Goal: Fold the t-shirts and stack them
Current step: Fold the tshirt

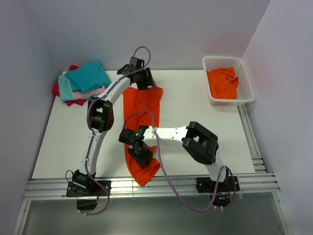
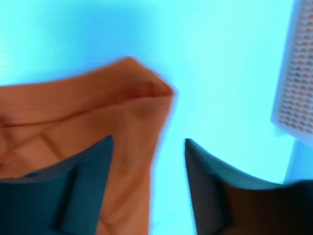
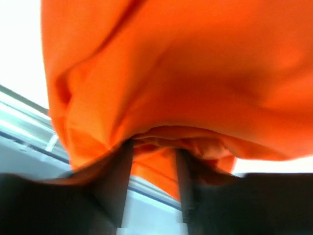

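Note:
A bright orange t-shirt (image 1: 141, 105) lies as a long strip down the middle of the table, from the far edge to the near edge. My left gripper (image 1: 144, 81) is at its far end; in the left wrist view the gripper (image 2: 148, 139) is open, with a corner of the shirt (image 2: 98, 112) lying under the left finger and part of the gap. My right gripper (image 1: 142, 155) is at the shirt's near end; in the right wrist view the gripper (image 3: 154, 146) is partly open around a bunch of the orange fabric (image 3: 186, 73), which drapes over the fingertips. Folded teal (image 1: 88, 76), pale pink (image 1: 95, 91) and crimson (image 1: 73, 102) t-shirts are stacked at the far left.
A white lattice basket (image 1: 247, 81) at the far right holds another crumpled orange t-shirt (image 1: 222, 82); its wall shows in the left wrist view (image 2: 296, 83). Grey walls close in on the left, back and right. Metal rails (image 1: 161, 188) run along the table's near edge.

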